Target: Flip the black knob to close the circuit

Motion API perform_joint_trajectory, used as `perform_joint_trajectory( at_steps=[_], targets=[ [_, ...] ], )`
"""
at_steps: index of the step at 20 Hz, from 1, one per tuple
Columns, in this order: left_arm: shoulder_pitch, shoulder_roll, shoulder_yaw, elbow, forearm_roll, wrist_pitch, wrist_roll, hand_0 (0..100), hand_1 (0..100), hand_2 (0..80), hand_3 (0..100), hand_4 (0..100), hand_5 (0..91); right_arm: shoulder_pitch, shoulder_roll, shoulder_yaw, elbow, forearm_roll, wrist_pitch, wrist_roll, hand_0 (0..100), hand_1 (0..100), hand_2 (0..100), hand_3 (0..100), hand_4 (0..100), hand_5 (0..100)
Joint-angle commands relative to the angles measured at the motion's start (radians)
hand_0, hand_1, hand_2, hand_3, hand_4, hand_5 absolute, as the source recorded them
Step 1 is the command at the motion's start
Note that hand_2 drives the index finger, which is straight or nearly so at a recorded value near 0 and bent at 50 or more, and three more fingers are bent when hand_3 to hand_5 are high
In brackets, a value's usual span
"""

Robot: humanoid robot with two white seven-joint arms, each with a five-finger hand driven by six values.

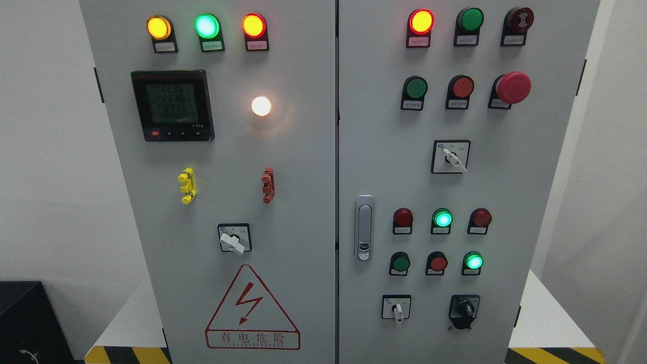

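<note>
Yellow-and-black hazard striping [129, 355] edges the plinth under the grey steel two-door cabinet [303, 212]. Small black rotary knob [465, 308] sits at the right door's lower right, beside a white-handled selector switch [398, 309]; its pointer seems angled up-right, though dark-on-dark detail is poor. Neither hand is in view.
</note>
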Motion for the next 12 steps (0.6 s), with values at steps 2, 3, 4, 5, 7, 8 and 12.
perform_joint_trajectory(
  at_steps=[2,3,4,5,7,8,12],
  targets=[
    [0.021,0.0,0.0,-0.001,0.0,-0.001,0.0,12,56,0.0,0,0,0.0,-0.014,0.017,0.006,0.012,0.003,0.023,-0.001,0,20,0,0,0,0],
    [0.021,0.0,0.0,-0.001,0.0,0.0,0.0,12,56,0.0,0,0,0.0,-0.016,0.018,0.004,0.012,0.003,0.023,-0.001,0,20,0,0,0,0],
    [0.021,0.0,0.0,-0.001,0.0,-0.001,0.0,12,56,0.0,0,0,0.0,-0.019,0.018,0.004,0.012,0.003,0.022,-0.001,0,20,0,0,0,0],
    [0.021,0.0,0.0,0.0,0.0,0.0,0.0,12,56,0.0,0,0,0.0,-0.019,0.018,0.001,0.012,0.003,0.022,-0.003,0,20,0,0,0,0],
    [0.021,0.0,0.0,-0.001,0.0,0.0,0.0,12,56,0.0,0,0,0.0,-0.019,0.02,-0.002,0.012,0.002,0.017,-0.001,0,20,0,0,0,0],
    [0.021,0.0,0.0,-0.001,0.0,0.0,0.0,12,56,0.0,0,0,0.0,-0.019,0.02,0.0,0.007,0.0,0.014,-0.003,0,20,0,0,0,0],
    [0.021,0.0,0.0,-0.001,0.0,0.0,0.0,12,56,0.0,0,0,0.0,-0.004,0.021,0.012,-0.063,0.0,0.006,-0.03,0,19,0,0,0,0]
  ],
)
